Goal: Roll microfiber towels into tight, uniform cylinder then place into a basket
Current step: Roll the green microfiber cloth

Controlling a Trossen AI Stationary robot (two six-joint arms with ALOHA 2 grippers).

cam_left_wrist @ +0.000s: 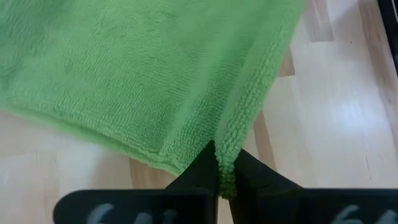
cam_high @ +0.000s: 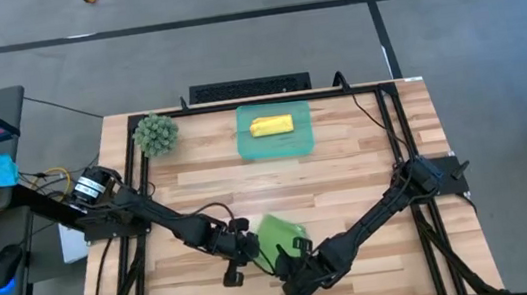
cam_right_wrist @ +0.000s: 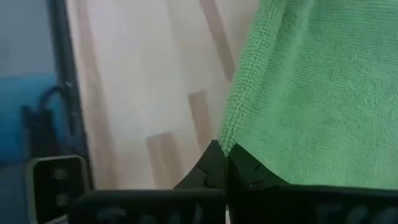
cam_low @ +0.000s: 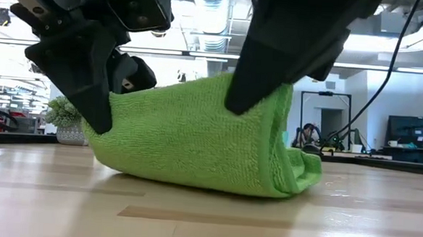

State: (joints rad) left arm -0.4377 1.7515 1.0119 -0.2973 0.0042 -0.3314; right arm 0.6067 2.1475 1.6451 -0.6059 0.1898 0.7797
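You are at the green towel (cam_high: pixel 277 237), well on the near side of the basket (cam_high: pixel 277 142), close to the table's (cam_high: pixel 367 170) front edge. The yellow towel (cam_high: pixel 271 125) already lies rolled inside the basket, so the green one is what remains.

Your left gripper (cam_left_wrist: pixel 219 163) is pressed together on the hem of the green towel, a thin ridge of cloth caught between its fingers. Your right gripper (cam_right_wrist: pixel 225 154) pinches the towel's other side the same way, fingers closed on the edge. From table height, the cloth hangs in a loose fold between the two grips, with one end doubled over and resting on the wood.

By my reading, you are at the start of the roll: both edges are gripped and lifted, but no tight cylinder has formed yet. The next move calls for both grippers to travel together, keeping the hem level and taut, and turning it over onto the cloth lying farther toward the basket. If one side leads, expect a cone rather than an even cylinder. Carrying it to the basket comes after.
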